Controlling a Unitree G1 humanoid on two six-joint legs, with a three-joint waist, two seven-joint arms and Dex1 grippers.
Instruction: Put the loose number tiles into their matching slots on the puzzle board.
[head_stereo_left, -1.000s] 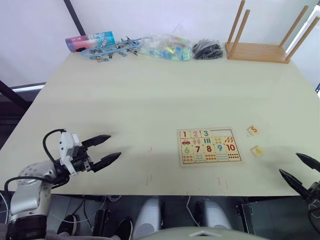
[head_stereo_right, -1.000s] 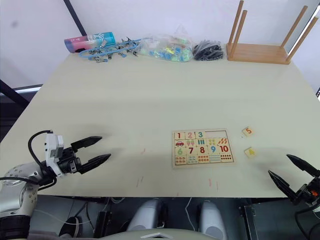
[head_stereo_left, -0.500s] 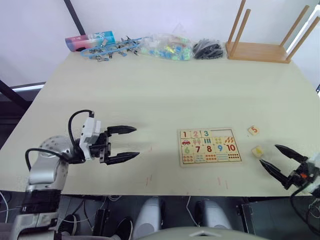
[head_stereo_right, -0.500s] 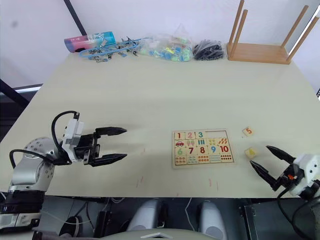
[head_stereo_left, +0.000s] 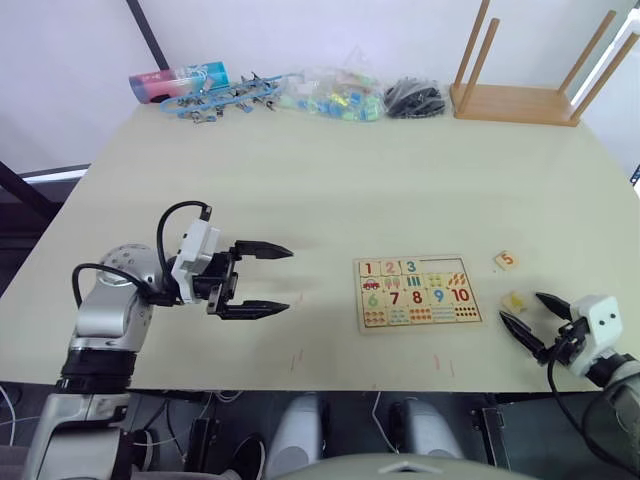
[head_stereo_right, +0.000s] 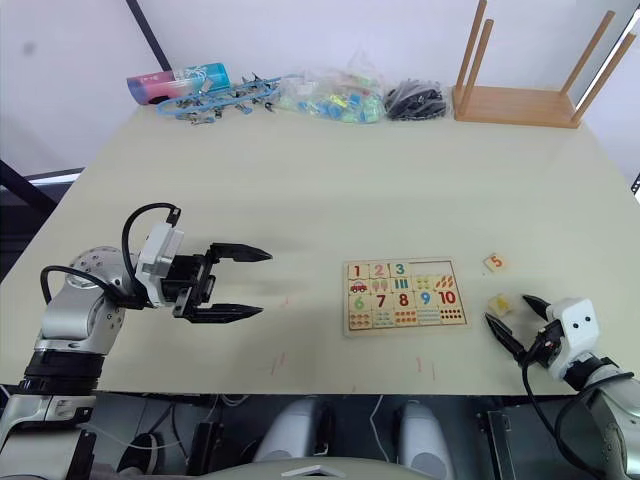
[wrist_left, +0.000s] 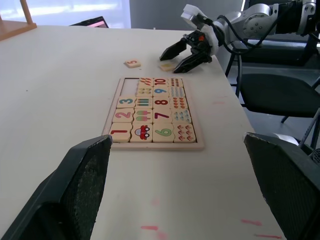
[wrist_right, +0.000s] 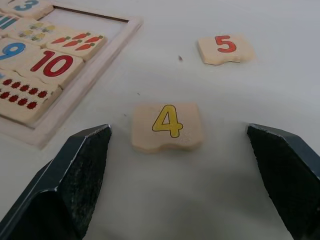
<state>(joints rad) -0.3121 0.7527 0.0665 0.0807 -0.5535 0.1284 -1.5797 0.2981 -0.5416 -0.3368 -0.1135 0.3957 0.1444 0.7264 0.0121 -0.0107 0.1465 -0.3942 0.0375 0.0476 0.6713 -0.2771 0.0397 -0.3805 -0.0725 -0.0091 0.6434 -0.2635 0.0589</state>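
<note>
tile 4 (wrist_right: 167, 126) lies untouched between right gripper's (wrist_right: 180, 170) wide jaws.

A robot test room or lab: a plain pale desk (head_stereo_left: 300, 190) against bare white walls, with test props heaped along its far edge, namely bagged coloured pieces (head_stereo_left: 330, 97), blue clips (head_stereo_left: 225, 100), a black bundle (head_stereo_left: 414, 99) and an upturned wooden stool (head_stereo_left: 530, 80).

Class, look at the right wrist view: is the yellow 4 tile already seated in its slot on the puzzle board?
No, the yellow 4 tile lies loose on the table, beside the puzzle board, between the open right gripper's fingers.
</note>
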